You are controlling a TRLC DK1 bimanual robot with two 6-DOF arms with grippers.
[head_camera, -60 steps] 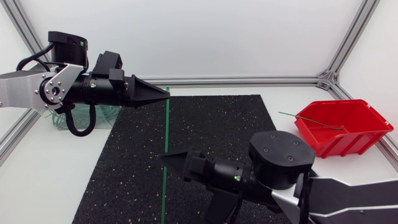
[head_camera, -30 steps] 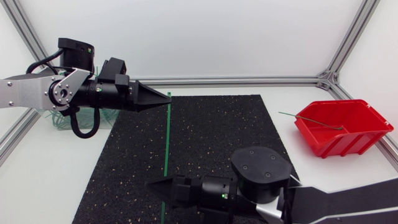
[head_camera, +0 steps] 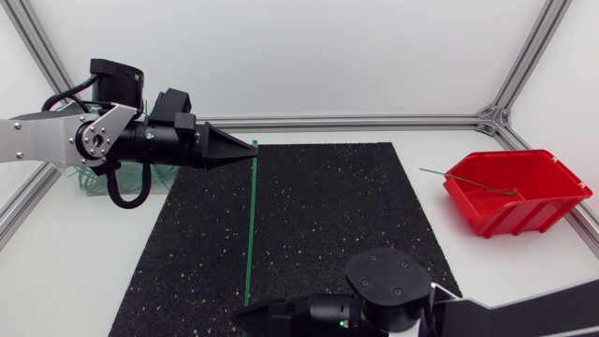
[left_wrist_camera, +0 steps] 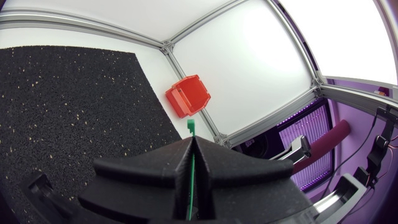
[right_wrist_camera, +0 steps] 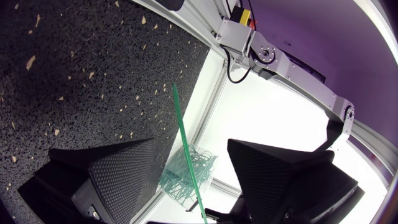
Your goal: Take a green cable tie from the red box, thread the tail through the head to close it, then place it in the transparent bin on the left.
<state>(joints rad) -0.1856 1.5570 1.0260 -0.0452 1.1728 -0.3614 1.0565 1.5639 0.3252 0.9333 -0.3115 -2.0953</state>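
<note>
Left jaws, held level, clamp green cable tie [head_camera: 250, 225] | right jaws, held low, wide astride it

1. Head view's bright and even, soft diffuse light, barely any shadow on the desk [head_camera: 65, 271].
2. Left wrist view: the white panel [left_wrist_camera: 249, 68] ahead of the left end effector [left_wrist_camera: 191, 140] glares, pretty washed out.
3. Both wrist views bow hard at the edges, fisheye stuff.

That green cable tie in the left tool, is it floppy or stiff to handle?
Likely fairly stiff: the cable tie runs straight though the left tool pinches only its head end. Probably light and slippery, being thin, smooth-looking plastic.
</note>
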